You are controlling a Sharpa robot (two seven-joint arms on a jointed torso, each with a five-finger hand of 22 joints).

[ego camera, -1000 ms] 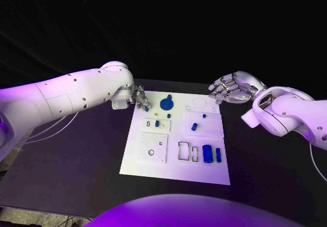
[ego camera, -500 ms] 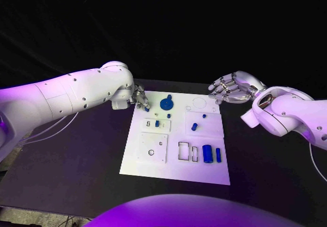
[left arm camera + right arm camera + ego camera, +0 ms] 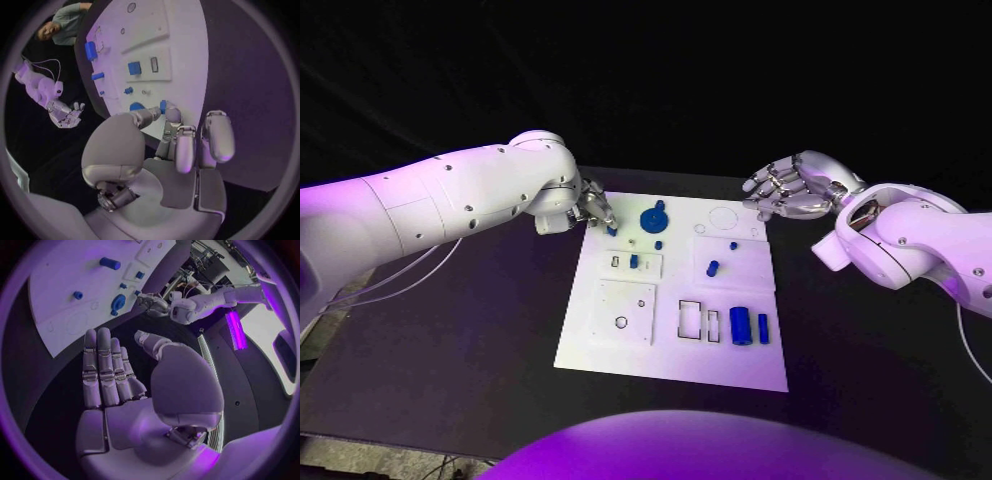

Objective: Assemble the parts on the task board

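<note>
While the blue parts (image 3: 746, 325) near the task board's (image 3: 668, 355) front edge sit loose, any knock could scatter them. At its far left corner, the left hand (image 3: 593, 208) reaches down, fingers (image 3: 173, 116) touching a small blue piece (image 3: 162, 106); a weak pinch could drop it. Off the far right corner, the right hand (image 3: 786, 190) hovers released, holding nothing.

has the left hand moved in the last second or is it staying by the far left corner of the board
No. The left hand stays at the task board's far left corner, beside the blue round part, its place against both unchanged.
</note>
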